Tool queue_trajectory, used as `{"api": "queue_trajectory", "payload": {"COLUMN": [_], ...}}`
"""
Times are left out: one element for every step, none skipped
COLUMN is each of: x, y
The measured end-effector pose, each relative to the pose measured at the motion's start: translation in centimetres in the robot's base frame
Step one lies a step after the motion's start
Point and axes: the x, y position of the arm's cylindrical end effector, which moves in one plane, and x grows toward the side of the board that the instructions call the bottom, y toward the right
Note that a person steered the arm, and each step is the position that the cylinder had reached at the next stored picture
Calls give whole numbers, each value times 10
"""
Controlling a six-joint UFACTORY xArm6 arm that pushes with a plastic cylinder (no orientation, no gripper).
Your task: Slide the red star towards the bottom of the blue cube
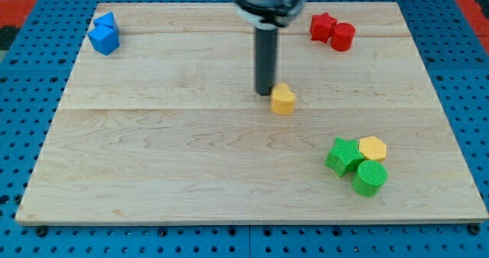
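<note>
The red star (322, 26) lies near the view's top right, touching a red cylinder (342, 37) on its right. Two blue blocks sit at the view's top left: a blue cube (104, 39) with a second blue block (105, 21) just above it, touching. My tip (264, 92) is near the board's middle, right beside the left edge of a yellow block (283, 99). The tip is well left of and below the red star, and far to the right of the blue cube.
A cluster sits at the view's lower right: a green star (344, 156), a yellow hexagon (373, 147) and a green cylinder (370, 178), all touching. The wooden board (153, 159) lies on a blue perforated table.
</note>
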Motion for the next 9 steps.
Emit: {"api": "queue_trajectory", "payload": {"x": [22, 52, 84, 39, -7, -33, -57, -77, -94], "y": [51, 77, 72, 75, 91, 128, 167, 187, 197]}}
